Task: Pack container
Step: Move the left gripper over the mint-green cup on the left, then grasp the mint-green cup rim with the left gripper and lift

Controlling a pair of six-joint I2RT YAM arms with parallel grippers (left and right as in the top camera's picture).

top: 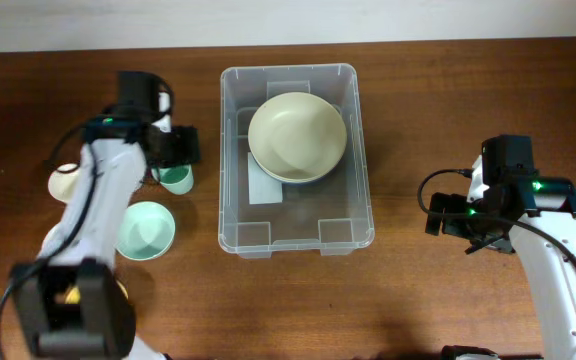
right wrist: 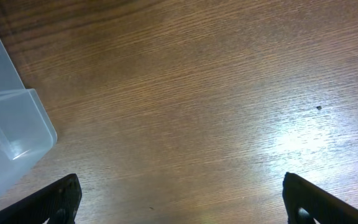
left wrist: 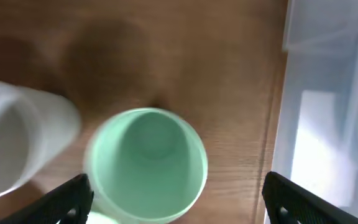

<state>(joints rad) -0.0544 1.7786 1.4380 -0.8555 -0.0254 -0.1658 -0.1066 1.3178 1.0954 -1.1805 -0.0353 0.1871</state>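
Hanging spread wide over a green cup [left wrist: 146,163], the left gripper [left wrist: 179,196] points down; the right gripper [right wrist: 179,198], equally wide, hovers above the table [right wrist: 197,93] right of the container [top: 363,150].

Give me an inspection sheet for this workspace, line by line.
Surface: wooden table, brown grain.
Job's things: clear container open, cream bowl inside; green cup, white cup and green bowl on the table to its left.
Clutter: nothing seen.
Grippers: left gripper open, over the green cup; right gripper open, over bare wood.
Cables: black cable looped beside the right arm.
Surroundings: pale strip beyond the far edge.
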